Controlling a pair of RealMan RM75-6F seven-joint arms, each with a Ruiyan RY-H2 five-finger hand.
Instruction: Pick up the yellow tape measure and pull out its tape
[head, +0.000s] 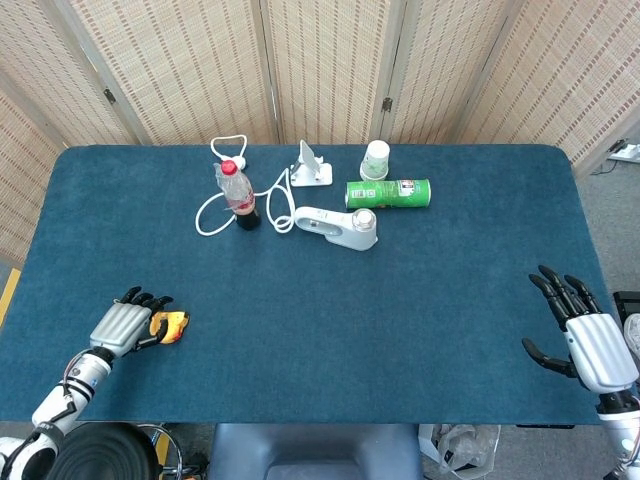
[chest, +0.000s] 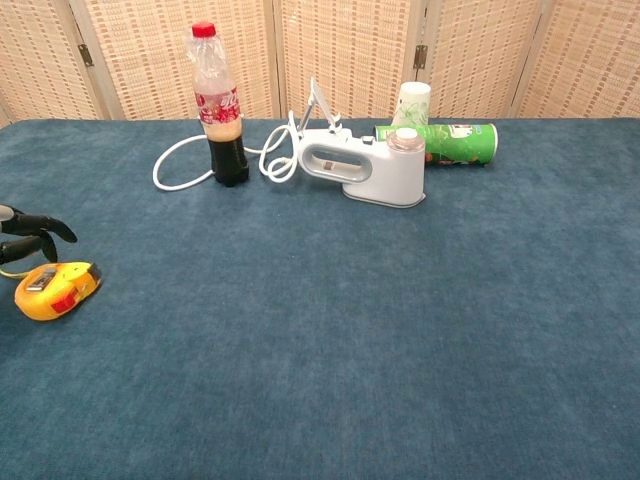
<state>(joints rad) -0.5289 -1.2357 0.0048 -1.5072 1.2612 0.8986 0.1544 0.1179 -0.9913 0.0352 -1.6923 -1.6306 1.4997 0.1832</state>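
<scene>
The left hand (head: 122, 325) hangs low over the near left corner of the bench (head: 320, 300), fingers loosely curled and holding nothing, its fingertips (chest: 40, 226) just beside the yellow tape measure (head: 169, 326) and perhaps brushing it; the views do not settle which. The tape measure lies flat on the blue cloth, near the left edge and close to the front edge, well apart from the bottle (head: 238, 195), white cable (head: 215, 215), white handheld appliance (head: 338, 227), green can (head: 388, 193) and paper cup (head: 375, 159) grouped toward the far edge. The right hand (head: 585, 335) is spread and empty at the near right corner. The step in hand looks to be the grasp itself. To do it well, the left hand should open wider, come down squarely over the case and close across its flat sides rather than nudge it from the side, since a smooth rounded case will likely slide on the cloth towards the edge. The grip should leave the tape's tip exposed and facing the right hand, which then needs to cross the bench and pinch that tip. A firm hold on the case matters, as the spring will pull back.
</scene>
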